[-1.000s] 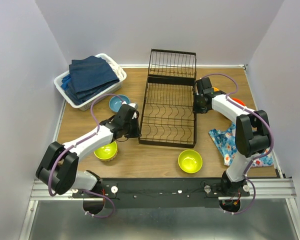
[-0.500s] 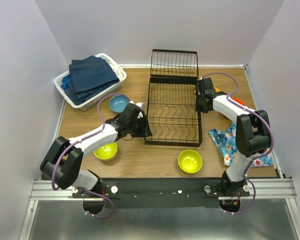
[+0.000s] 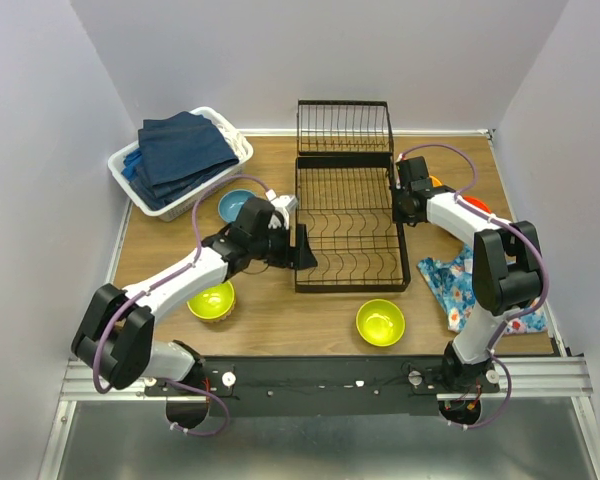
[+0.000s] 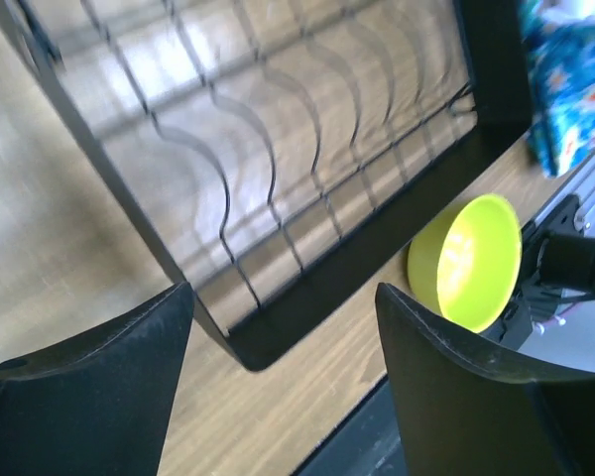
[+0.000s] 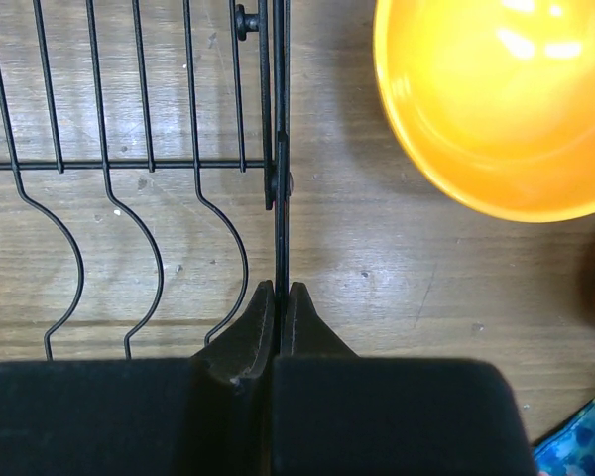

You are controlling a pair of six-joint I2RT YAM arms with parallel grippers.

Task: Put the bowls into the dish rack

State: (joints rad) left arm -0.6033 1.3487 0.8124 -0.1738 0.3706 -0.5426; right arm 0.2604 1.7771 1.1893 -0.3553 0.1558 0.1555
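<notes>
The black wire dish rack point(image 3: 352, 287) lies in the middle of the table, its smaller section at the far end. My left gripper point(image 3: 302, 248) is open at the rack's near left corner point(image 4: 258, 347), and its fingers point(image 4: 129, 347) touch nothing. My right gripper point(image 3: 400, 212) is shut on the rack's right side wire point(image 5: 281, 149). On the table stand two lime-yellow bowls point(image 3: 211, 301) point(image 3: 380, 322), a blue bowl point(image 3: 237, 206), an orange-yellow bowl point(image 5: 506, 99) and a red-orange bowl point(image 3: 477, 207). No bowl is in the rack.
A white basket of navy towels point(image 3: 180, 160) stands at the far left. A floral blue cloth point(image 3: 470, 285) lies at the near right under my right arm. The near lime-yellow bowl point(image 4: 471, 260) sits close to the rack's front edge.
The rack has slid to the right and squared up. My left gripper followed its near left corner, then opened and let go. The right gripper has kept its grip.
</notes>
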